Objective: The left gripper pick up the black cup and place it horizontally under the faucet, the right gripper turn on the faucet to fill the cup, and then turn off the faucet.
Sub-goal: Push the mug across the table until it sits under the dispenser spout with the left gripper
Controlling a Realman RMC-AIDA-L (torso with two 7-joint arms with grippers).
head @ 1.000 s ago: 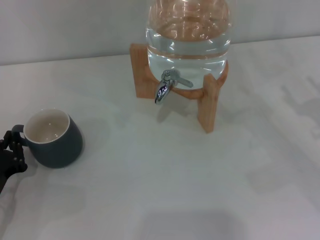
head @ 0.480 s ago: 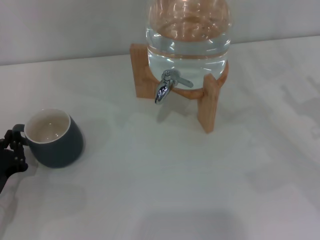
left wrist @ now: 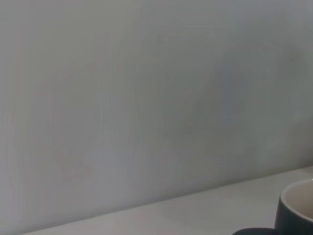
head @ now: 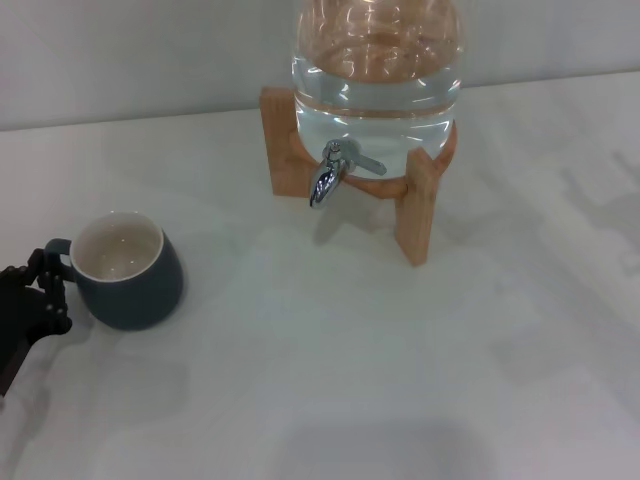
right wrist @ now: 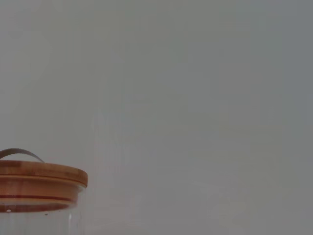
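Black and barely in view at the head camera's left edge, the left end effector point(head: 45, 290) sat at the loop handle of the black cup point(head: 128, 271), its fingertips on either side of the handle. They were clamped on the handle. The cup stood upright on the white surface point(head: 330, 380), mouth up and cream inside showing, handle turned toward the arm, which suited a grip from that side. It lay well apart from the faucet point(head: 330, 172), so I judged the carry to be hardly begun. To the right, the chrome faucet pointed its spout down and forward from the clear water jar point(head: 376, 75) on its wooden stand point(head: 415, 205), leaving bare surface beneath the spout for a cup. The right end effector appeared in no view; its wrist camera showed only the jar's wooden lid point(right wrist: 41, 188).
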